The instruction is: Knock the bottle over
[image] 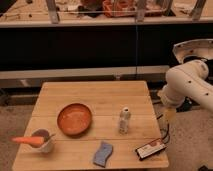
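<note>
The bottle (pixel 125 120) is small, clear plastic with a white cap and a pale label. It stands upright on the wooden table (pixel 95 92), right of centre. My white arm (pixel 187 82) comes in from the right. The gripper (pixel 169 118) hangs down at the table's right edge, to the right of the bottle and apart from it, at about the bottle's height.
An orange bowl (pixel 74 119) sits left of the bottle. A grey cup (pixel 43 140) with a carrot (pixel 27 140) stands at the front left. A blue sponge (pixel 103 153) and a black flat device (pixel 151 148) lie near the front edge. Dark shelving runs behind the table.
</note>
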`<state>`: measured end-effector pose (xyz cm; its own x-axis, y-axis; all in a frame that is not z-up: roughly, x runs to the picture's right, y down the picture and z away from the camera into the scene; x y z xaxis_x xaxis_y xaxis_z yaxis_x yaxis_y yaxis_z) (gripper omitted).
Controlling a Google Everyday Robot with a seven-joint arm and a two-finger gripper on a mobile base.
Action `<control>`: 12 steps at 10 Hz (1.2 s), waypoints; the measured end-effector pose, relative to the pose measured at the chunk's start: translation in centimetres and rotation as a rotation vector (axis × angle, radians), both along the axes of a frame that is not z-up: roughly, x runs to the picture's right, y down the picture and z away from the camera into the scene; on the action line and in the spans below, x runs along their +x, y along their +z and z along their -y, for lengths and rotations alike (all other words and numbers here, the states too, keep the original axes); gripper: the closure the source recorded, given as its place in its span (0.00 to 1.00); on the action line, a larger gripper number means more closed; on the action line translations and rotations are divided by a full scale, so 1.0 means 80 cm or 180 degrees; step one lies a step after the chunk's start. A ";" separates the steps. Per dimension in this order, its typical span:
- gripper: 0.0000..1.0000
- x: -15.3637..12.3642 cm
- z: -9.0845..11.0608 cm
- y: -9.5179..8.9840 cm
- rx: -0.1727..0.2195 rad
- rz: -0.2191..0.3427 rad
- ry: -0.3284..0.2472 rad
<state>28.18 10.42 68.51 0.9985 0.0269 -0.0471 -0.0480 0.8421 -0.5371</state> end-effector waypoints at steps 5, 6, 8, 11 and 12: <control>0.20 0.000 0.000 0.000 0.0000 0.0000 0.0000; 0.20 0.000 0.000 0.000 0.0000 0.0000 0.0000; 0.20 0.000 0.000 0.000 0.0000 0.0000 0.0000; 0.20 -0.006 -0.005 0.000 -0.0002 -0.0001 -0.0034; 0.20 -0.021 -0.009 0.001 -0.0002 0.0018 -0.0078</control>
<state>26.48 11.11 68.55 0.9991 0.0026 -0.0416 -0.0245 0.8426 -0.5379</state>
